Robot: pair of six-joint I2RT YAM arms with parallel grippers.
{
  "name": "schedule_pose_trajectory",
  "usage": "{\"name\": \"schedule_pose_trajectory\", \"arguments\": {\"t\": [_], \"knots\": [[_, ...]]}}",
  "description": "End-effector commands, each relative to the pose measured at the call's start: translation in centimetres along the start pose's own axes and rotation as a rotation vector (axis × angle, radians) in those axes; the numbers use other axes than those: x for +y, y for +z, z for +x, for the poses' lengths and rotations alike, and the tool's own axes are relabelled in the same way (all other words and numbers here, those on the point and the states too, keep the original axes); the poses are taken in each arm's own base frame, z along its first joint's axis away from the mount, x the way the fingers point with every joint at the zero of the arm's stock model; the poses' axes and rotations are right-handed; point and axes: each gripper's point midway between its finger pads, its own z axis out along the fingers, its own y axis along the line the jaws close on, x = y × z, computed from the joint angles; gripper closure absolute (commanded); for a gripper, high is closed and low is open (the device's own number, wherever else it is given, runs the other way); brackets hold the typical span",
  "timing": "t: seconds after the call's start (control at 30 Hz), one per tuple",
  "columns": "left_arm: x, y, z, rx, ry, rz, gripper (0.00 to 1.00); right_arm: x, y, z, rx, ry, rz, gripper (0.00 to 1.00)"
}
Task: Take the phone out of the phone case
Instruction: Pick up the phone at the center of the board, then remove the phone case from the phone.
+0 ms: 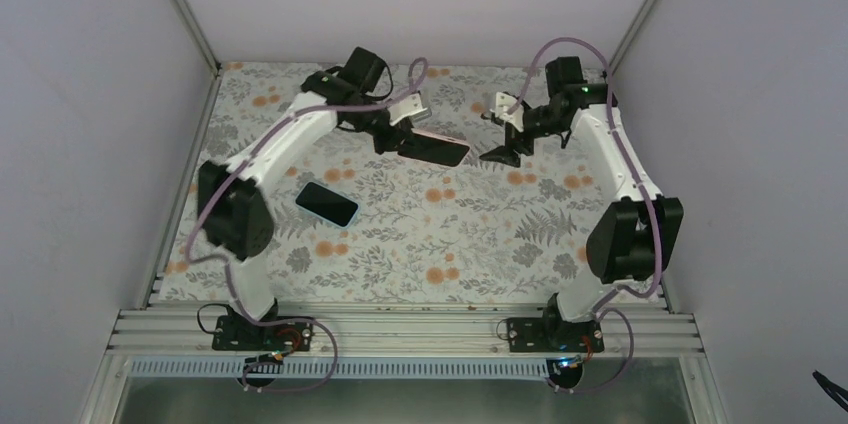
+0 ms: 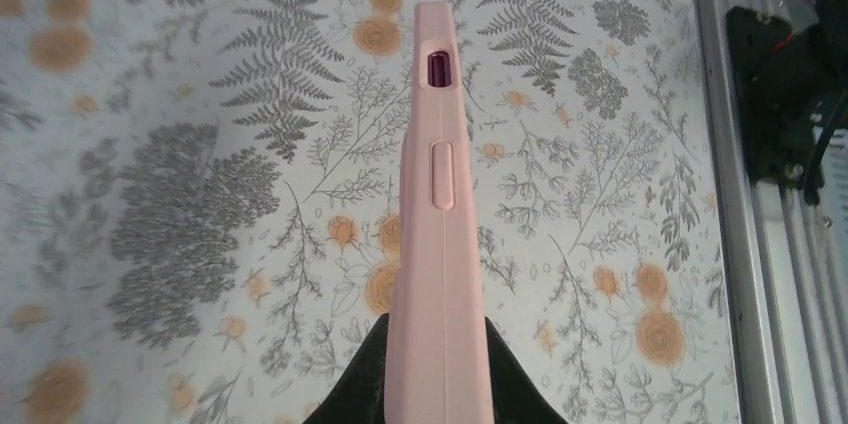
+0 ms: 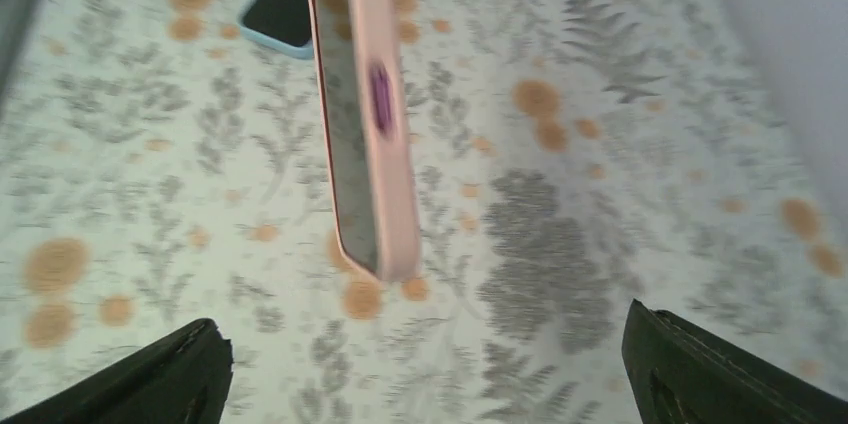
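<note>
- Your left claw point(image 2: 437, 384) is clamped on one end of the pale pink soft phone case point(image 2: 437, 194), holding it in the air above the floral-printed tabletop point(image 1: 450, 234).
- Your right claw point(image 3: 425, 374) hangs with its fingers wide apart, just short of the case's free end.
- You can see the glossy dark phone point(image 3: 335, 94) seated in that case.
- You also have a dark blue-rimmed phone point(image 1: 326, 203) lying flat, well apart.
</note>
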Motion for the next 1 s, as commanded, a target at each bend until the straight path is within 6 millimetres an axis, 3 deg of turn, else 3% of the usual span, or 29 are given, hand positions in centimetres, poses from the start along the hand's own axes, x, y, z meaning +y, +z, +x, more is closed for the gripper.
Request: {"name": "schedule_pose_trajectory", "arguments": {"t": [0.0, 0.33, 0.57, 0.8, 0.97], "knots": [[-2.6, -4.2, -3.7, -0.124, 0.325, -0.221, 0.98, 4.9, 0.1, -0.2, -0.157, 0.12, -0.232, 0.0], [-4.1, -1.6, -2.0, -0.052, 0.33, -0.179, 0.98, 4.3, 0.8, -0.9, -0.256, 0.143, -0.261, 0.0], [-5.9, -0.8, -2.9, -0.042, 0.36, -0.153, 0.98, 3.8, 1.8, -0.1, -0.248, 0.128, -0.275, 0.01], [-10.6, -0.8, -2.8, 0.014, 0.428, -0.02, 0.98, 2.6, 2.7, 0.9, -0.265, 0.118, -0.276, 0.01], [-14.3, -2.6, -1.9, 0.023, 0.509, 0.103, 0.98, 1.1, 2.8, 1.3, -0.269, 0.113, -0.26, 0.0]]}}
